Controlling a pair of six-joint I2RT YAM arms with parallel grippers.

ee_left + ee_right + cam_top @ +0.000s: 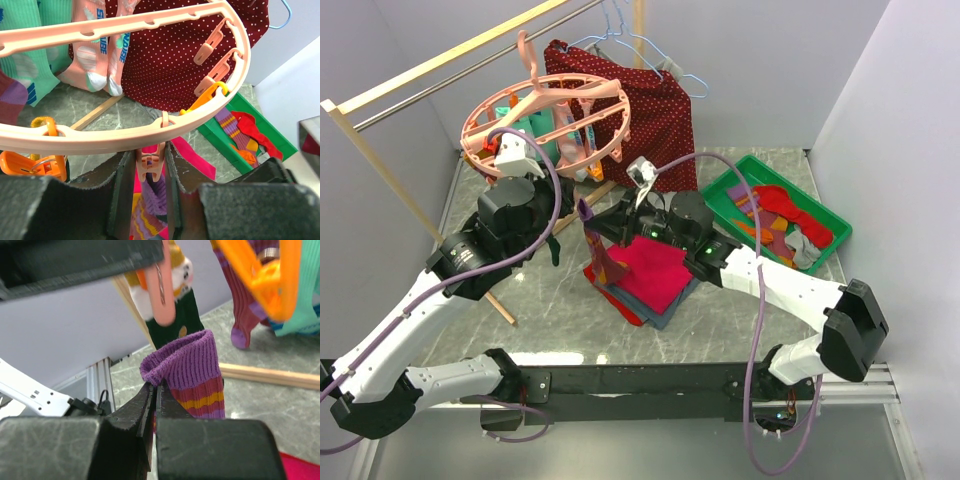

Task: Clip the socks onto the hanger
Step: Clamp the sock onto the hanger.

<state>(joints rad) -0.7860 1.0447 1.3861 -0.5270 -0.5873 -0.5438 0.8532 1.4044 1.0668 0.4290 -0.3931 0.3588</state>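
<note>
The pink round hanger [545,115] hangs from the rail at the back left, with teal [30,50] and pink socks clipped on. My left gripper [568,200] reaches under its near rim [125,132] and is shut on a dangling pink clip [150,162]. My right gripper [595,215] is shut on the cuff of a purple-striped sock [598,250] and holds it up just below that clip. The cuff [192,360] stands above the right gripper [156,387]. The sock also shows under the clip in the left wrist view [152,192].
A green tray [720,190] with several more socks [785,215] stands at the right. A folded red and grey cloth stack [655,275] lies mid-table. A dark red dotted garment [655,110] hangs behind on blue wire hangers [650,45]. The wooden rack [450,60] stands at the left.
</note>
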